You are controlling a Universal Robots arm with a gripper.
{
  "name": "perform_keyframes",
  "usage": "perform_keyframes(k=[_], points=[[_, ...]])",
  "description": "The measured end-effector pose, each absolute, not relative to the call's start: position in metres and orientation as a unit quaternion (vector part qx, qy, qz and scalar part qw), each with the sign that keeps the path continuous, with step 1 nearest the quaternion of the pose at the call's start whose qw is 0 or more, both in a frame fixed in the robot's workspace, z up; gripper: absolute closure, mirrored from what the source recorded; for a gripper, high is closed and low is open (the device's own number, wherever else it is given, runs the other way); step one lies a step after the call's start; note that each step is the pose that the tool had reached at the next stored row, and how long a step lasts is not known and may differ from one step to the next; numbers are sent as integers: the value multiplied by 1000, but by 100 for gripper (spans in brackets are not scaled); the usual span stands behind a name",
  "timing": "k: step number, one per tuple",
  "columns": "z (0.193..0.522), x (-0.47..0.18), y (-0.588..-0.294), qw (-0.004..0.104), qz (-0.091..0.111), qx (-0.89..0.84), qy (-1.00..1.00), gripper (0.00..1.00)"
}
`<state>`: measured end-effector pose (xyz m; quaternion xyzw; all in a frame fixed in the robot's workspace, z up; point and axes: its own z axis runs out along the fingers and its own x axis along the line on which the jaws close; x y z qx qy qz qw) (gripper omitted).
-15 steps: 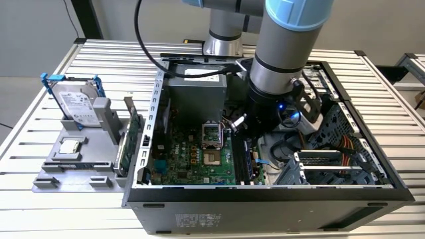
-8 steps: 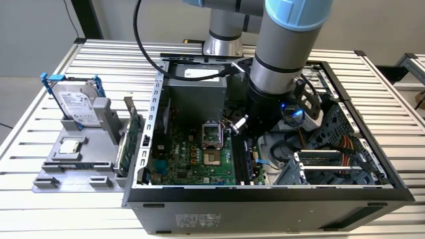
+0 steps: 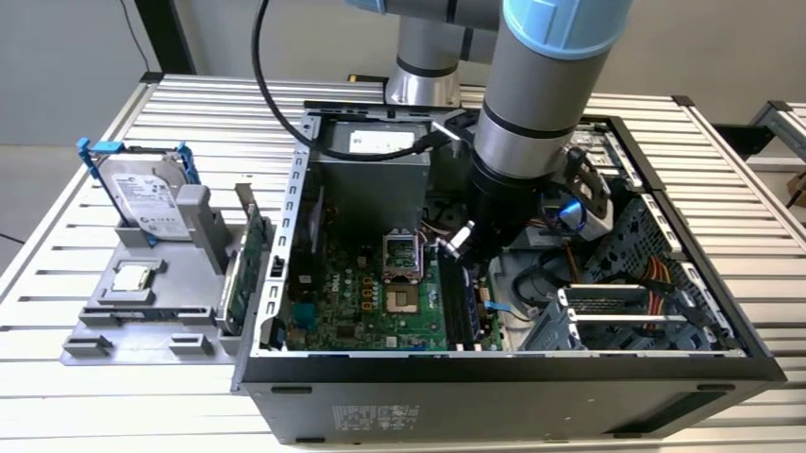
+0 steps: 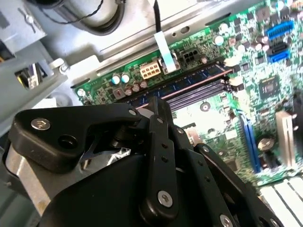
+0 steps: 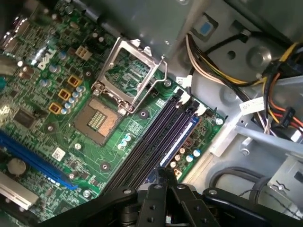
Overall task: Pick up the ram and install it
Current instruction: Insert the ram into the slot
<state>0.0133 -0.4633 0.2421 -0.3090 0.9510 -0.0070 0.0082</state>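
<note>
Your end effector (image 5: 165, 177) hangs over one end of the ram (image 5: 179, 139). The ram lies lengthwise in the slot nearest the motherboard (image 5: 118, 156) edge. You cannot tell whether the grip is spread or closed.

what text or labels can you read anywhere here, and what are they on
No text can be quoted; every label is too small or blurred.
hard drive label, exterior view: too small.
power supply sticker, exterior view: too small.
computer case label, exterior view: too small.
motherboard print, first wrist view: blurred.
cable tag, first wrist view: blurred.
</note>
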Motion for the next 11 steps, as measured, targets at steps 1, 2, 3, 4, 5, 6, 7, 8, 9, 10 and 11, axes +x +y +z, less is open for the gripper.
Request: perform_keyframes(k=[1,2,3,4,5,6,7,8,9,10,11], points=[[242,13,-463,8,-7,-317,948,100],[242,13,-463,8,-7,-324,946,100],[242,13,-463,8,-7,-333,943,100],[242,13,-463,9,-7,-341,940,100],[242,13,-463,9,-7,-350,937,100],[242,13,-463,9,-7,-359,933,100],[242,13,-463,9,-6,-367,930,100],[242,13,-463,9,-6,-376,927,100],[242,13,-463,9,-6,-384,923,100],[242,13,-463,9,-6,-392,920,100],[242,13,-463,9,-6,-400,917,100]])
